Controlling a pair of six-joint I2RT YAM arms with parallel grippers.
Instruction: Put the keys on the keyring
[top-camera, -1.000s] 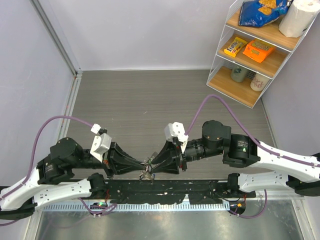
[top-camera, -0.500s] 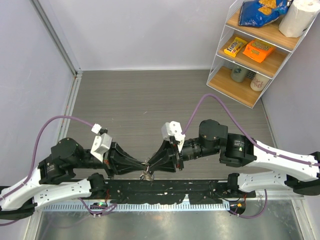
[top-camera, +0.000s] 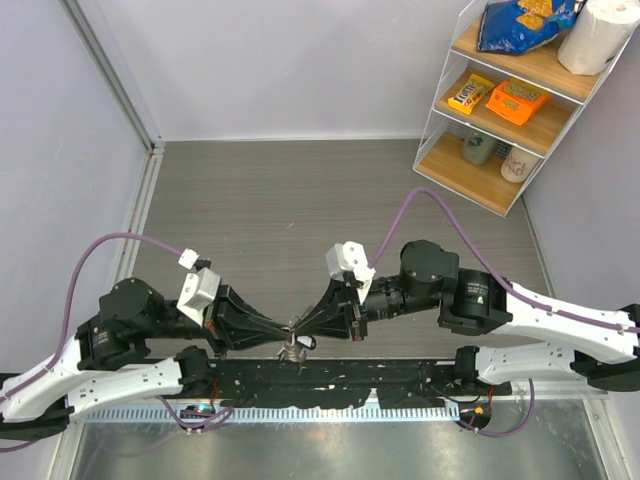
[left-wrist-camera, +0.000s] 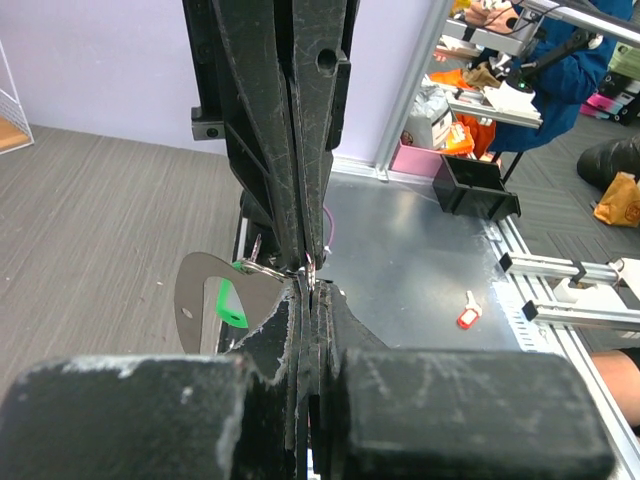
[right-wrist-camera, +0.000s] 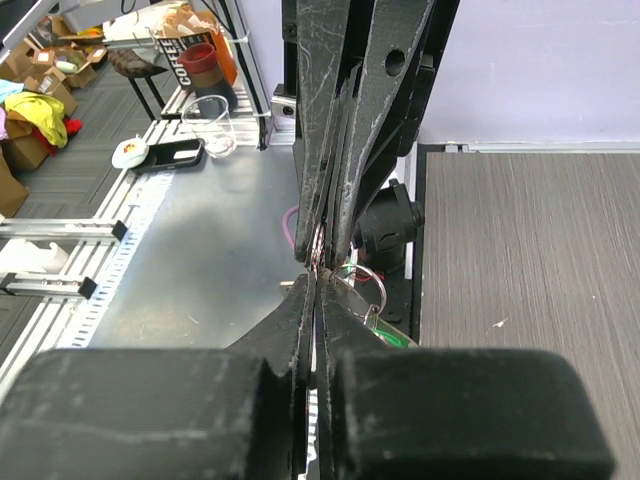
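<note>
My left gripper (top-camera: 287, 327) and right gripper (top-camera: 304, 327) meet tip to tip just above the table's near edge, and both are shut. The keyring (right-wrist-camera: 366, 285), a thin silvery loop, sits at the meeting point beside the right fingertips. In the left wrist view it shows edge-on (left-wrist-camera: 307, 266). A flat silvery tag with a green key head (left-wrist-camera: 229, 303) hangs from it, and also shows in the top view (top-camera: 291, 348). A small coppery piece (right-wrist-camera: 320, 248) is pinched between the left gripper's fingers. What the right fingers pinch is hidden between them.
A small red-headed key (left-wrist-camera: 467, 310) lies on the grey metal shelf (left-wrist-camera: 420, 270) below the table edge. A wire shelf rack (top-camera: 505, 100) with snacks stands at the far right. The black arm mounting rail (top-camera: 330, 375) runs just under the grippers.
The right gripper has moved slightly left and closed up against the left gripper's tips. The hanging keys have stayed between them. The left arm has shifted only slightly.
</note>
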